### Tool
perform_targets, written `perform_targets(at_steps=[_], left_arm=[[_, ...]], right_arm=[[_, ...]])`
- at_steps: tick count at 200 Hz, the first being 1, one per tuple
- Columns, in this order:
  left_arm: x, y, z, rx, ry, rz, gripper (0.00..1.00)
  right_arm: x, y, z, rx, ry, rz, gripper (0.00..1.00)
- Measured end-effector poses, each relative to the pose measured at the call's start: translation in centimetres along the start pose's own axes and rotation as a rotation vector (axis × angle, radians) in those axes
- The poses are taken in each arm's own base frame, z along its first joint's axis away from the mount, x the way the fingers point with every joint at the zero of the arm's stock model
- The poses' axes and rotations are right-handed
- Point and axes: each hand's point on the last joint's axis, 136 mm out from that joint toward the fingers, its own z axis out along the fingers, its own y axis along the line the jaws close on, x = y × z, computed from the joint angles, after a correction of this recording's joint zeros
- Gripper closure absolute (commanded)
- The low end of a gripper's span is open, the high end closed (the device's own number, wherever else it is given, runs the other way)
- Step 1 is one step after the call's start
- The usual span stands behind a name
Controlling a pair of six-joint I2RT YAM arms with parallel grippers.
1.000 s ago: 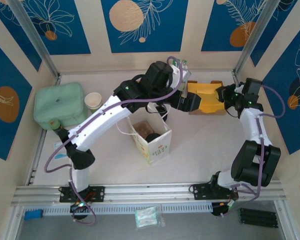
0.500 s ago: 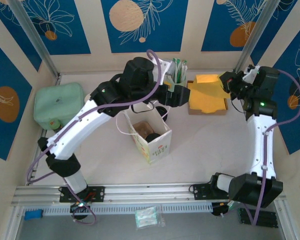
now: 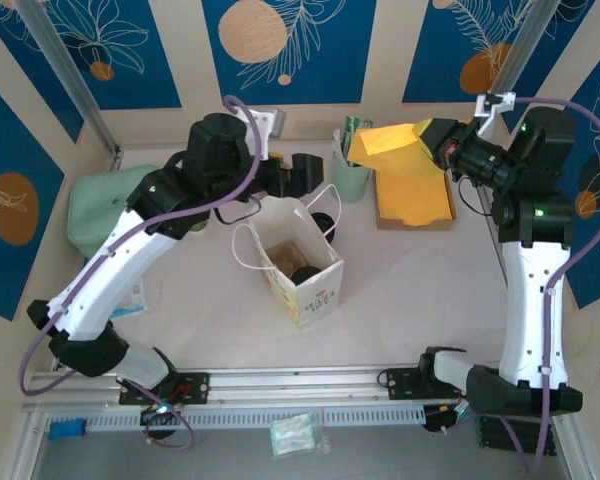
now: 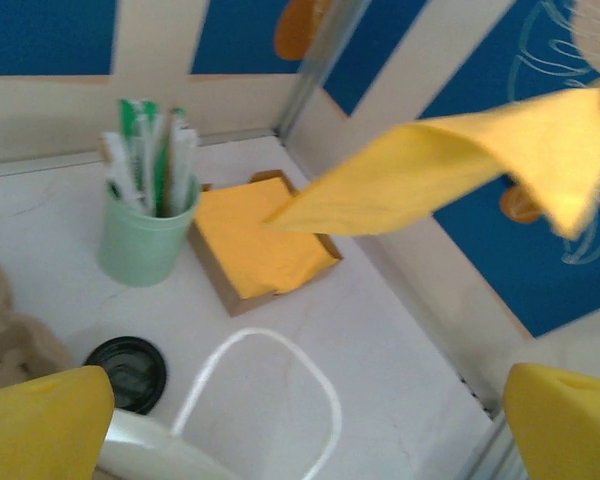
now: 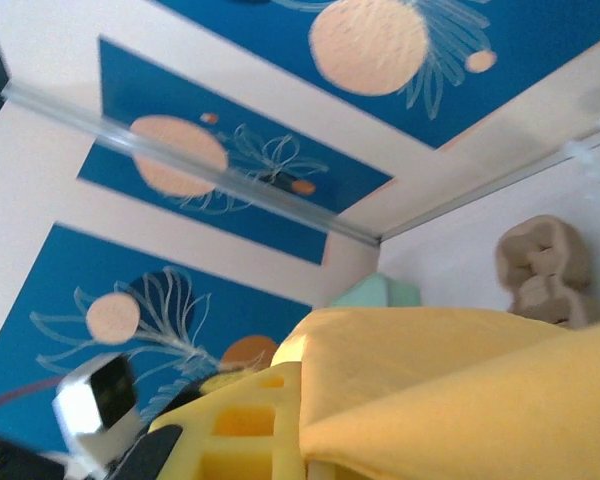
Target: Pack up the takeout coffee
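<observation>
Two risks. Takeout coffee [image 3: 305,273], small paper cup with round black plastic lid, looks already down in the white paper handled bag [image 3: 315,290] at centre of the desk [image 3: 410,290]. Left fingers [image 4: 40,420] spread wide, empty, at the bag's 12 o'clock above its loop handle [image 4: 258,334]: could hook it and tip the bag. Right fingers [image 5: 250,430] clenched on a limp yellow paper napkin [image 3: 395,140] at 2 o'clock; swinging it over could sweep the mint-green cup of stick packets [image 3: 352,175].

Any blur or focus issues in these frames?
Top external: sharp, evenly lit. Left wrist: soft overall, lifted yellow napkin smeared, near fingertips out of focus. Right wrist: napkin close to the lens and soft, wall panels clearer.
</observation>
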Motion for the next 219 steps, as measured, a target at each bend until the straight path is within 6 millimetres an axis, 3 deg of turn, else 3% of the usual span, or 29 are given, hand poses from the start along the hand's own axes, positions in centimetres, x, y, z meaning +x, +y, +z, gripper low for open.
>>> perform_targets(at_steps=[49, 93, 147, 219], left_arm=[[-1.5, 6.6, -2.4, -0.133, -0.067, -0.111, 0.01], [-2.3, 8.6, -4.0, -0.162, -0.104, -0.153, 0.01], [-1.1, 9.0, -4.4, -0.146, -0.076, -0.167, 0.01], [2.8, 7.7, -7.3, -0.067, -0.022, -0.184, 0.01]], right_arm=[[3.2, 6.2, 0.8, -0.134, 0.142, -0.1, 1.0], [6.5, 10.5, 1.3, -0.251, 0.276, -0.161, 1.0], [10.0, 11.8, 4.8, -0.301, 0.451, -0.164, 1.0], [13.6, 11.4, 9.1, -0.309, 0.632, -0.156, 1.0]])
